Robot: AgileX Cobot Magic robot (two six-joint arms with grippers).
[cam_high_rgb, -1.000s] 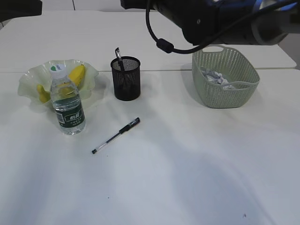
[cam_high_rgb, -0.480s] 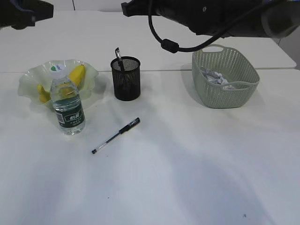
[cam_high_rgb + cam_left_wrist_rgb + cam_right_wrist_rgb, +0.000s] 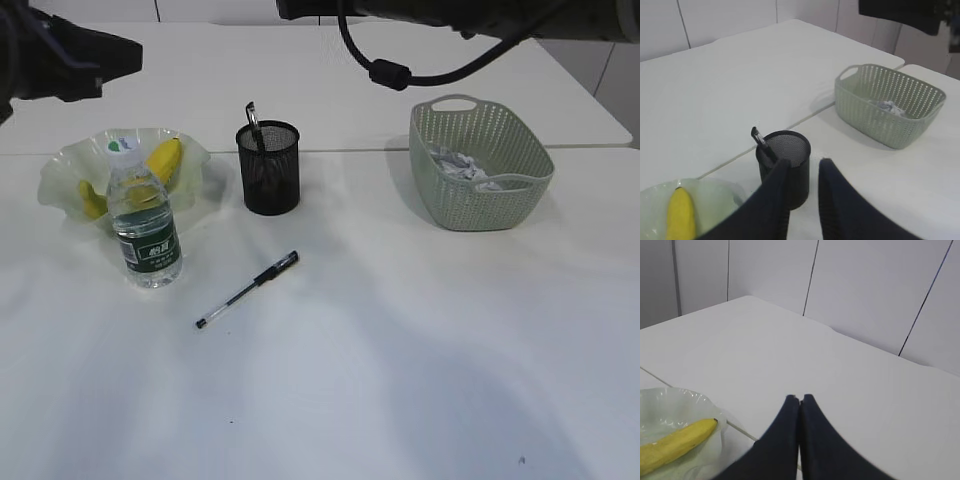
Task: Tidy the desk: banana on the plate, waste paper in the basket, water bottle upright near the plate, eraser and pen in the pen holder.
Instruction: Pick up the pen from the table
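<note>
The banana [image 3: 165,158] lies in the pale wavy plate [image 3: 60,165]. Right in front of the plate, the water bottle [image 3: 145,225] stands upright. One pen [image 3: 247,289] lies flat on the table in front of the black mesh pen holder [image 3: 268,167]; another pen [image 3: 252,115] sticks out of the holder. Waste paper [image 3: 460,163] sits in the green basket [image 3: 480,200]. The eraser is out of view. My left gripper [image 3: 805,167] hangs high on the left, slightly open and empty. High over the table, to the right of the plate [image 3: 670,400] and banana [image 3: 675,442], my right gripper [image 3: 800,398] is shut on nothing.
Both arms hang high: the left arm [image 3: 70,55] at the top left, the right arm [image 3: 450,12] along the top with a cable loop [image 3: 390,72]. A seam runs across the white table behind the holder.
The left arm has come further into the exterior view from the top left. The right arm has lifted toward the top edge, its gripper now fully shut.
</note>
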